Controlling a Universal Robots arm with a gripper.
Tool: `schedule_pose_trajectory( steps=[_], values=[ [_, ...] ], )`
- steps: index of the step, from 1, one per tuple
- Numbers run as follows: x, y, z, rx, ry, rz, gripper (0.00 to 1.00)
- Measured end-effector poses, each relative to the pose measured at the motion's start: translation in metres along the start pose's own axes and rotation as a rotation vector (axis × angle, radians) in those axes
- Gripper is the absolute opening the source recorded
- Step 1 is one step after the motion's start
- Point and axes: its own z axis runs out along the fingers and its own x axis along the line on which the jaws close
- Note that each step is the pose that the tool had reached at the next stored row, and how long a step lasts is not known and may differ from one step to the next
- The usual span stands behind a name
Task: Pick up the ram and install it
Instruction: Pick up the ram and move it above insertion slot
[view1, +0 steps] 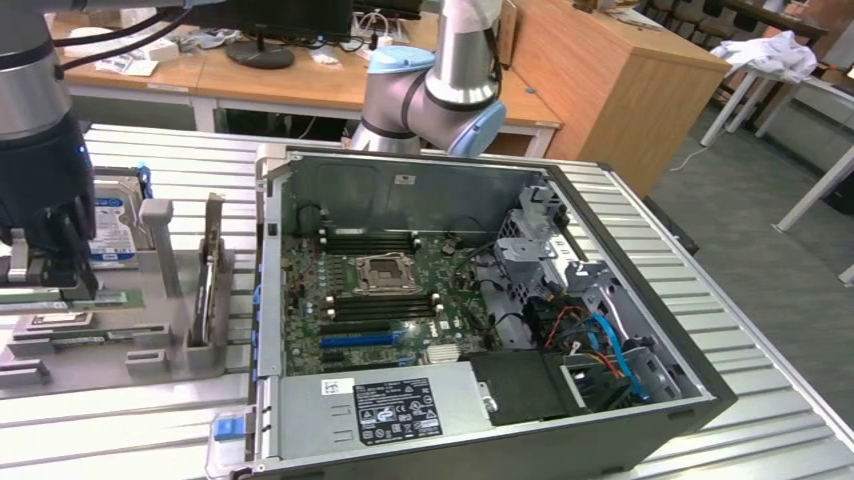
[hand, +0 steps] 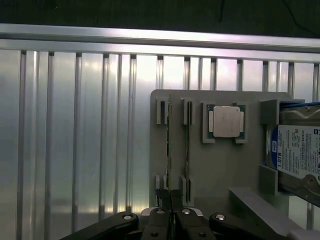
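Fingers (hand: 167, 197) are shut on about the middle of the ram (hand: 168, 145), which is held on edge above the grey holder (hand: 225, 165). I am reading its long axis as running straight ahead, away from the fingers.

1 stick of ram in the gripper; 1 stick of ram (hand: 168, 145), 1 CPU chip (hand: 226, 121) and 1 hard drive (hand: 300, 150) on 1 grey holder tray (hand: 220, 170), plus 1 open computer case (view1: 400, 185) with 1 motherboard (view1: 454, 310) and 1 power supply (view1: 400, 400).

Ram (hand: 168, 145): thin green circuit-board stick
Pose: held with its long edge down
Place: in the gripper, above gray holder (hand: 220, 170)
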Motion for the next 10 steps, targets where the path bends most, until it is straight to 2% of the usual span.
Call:
schedule_pose_trajectory(
  steps=[10],
  values=[
    [0.000, -0.0007, -0.0114, -0.0003, 0.0000, 0.000, 0.11]
  ],
)
